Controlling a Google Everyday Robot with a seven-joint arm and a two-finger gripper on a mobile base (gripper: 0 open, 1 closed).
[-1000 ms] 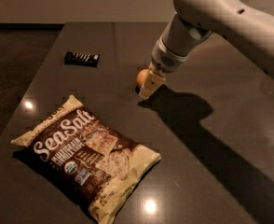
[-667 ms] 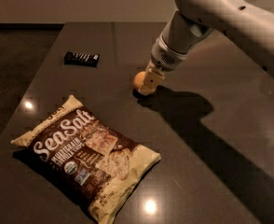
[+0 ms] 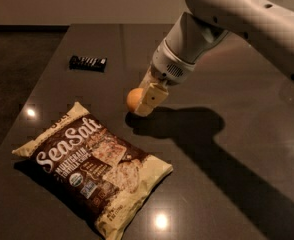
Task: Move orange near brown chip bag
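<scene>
- Two things lie on the dark table (image 3: 62, 99): the brown chip bag (image 3: 94, 166) and a small black snack bar (image 3: 88, 62); the orange (image 3: 133, 99) is held just above the tabletop.
- Nothing stands between the orange and the bag; only a short strip of bare tabletop parts them.
- The snack bar lies well apart, towards the far left.
- The gripper (image 3: 145, 104) reaches down from the upper right, and its cream jaws are closed around the orange, the near one covering the fruit's right side.
- The orange is held low over the table's middle, just beyond the bag's upper right edge.
- The bag's left corner lies close to the table's left edge.
- Wide open surface spreads right of the bag, crossed by the arm's shadow.
- Large white lettering on the bag reads "Sea Salt"; the smaller print below it and the bar's pale marks cannot be read.
</scene>
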